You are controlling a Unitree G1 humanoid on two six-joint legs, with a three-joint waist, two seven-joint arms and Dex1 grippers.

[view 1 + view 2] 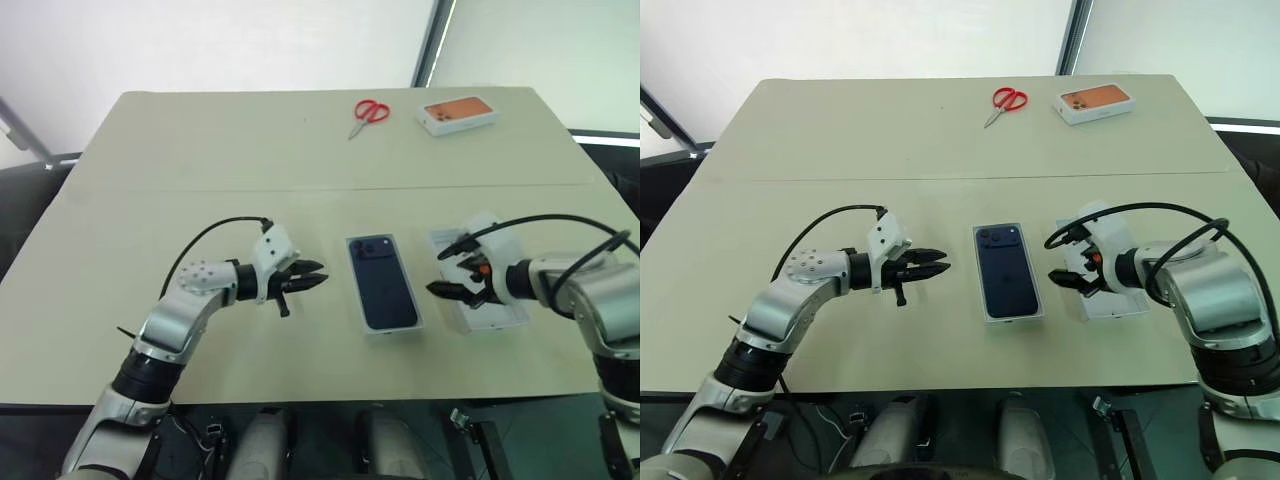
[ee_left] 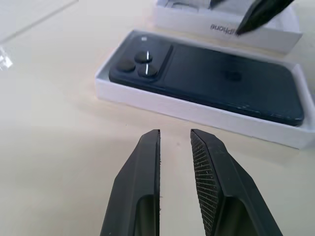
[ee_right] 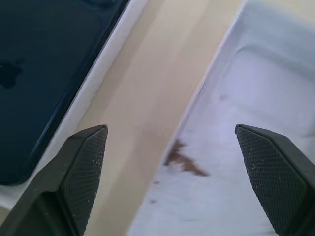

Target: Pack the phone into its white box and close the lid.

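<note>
Beige counter: phone lies camera-up inside white box at centre. Lid lies open-side up just right of it. Left claw hovers left, fingers nearly together, empty. Right claw spread wide over lid's edge.

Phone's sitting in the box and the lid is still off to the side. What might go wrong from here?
The right gripper hangs with jaws wide open over the lid, which lies inside-up: it must be flipped and could slip. The phone lies flat in the white box; a crooked lid could jam on the rim.
</note>
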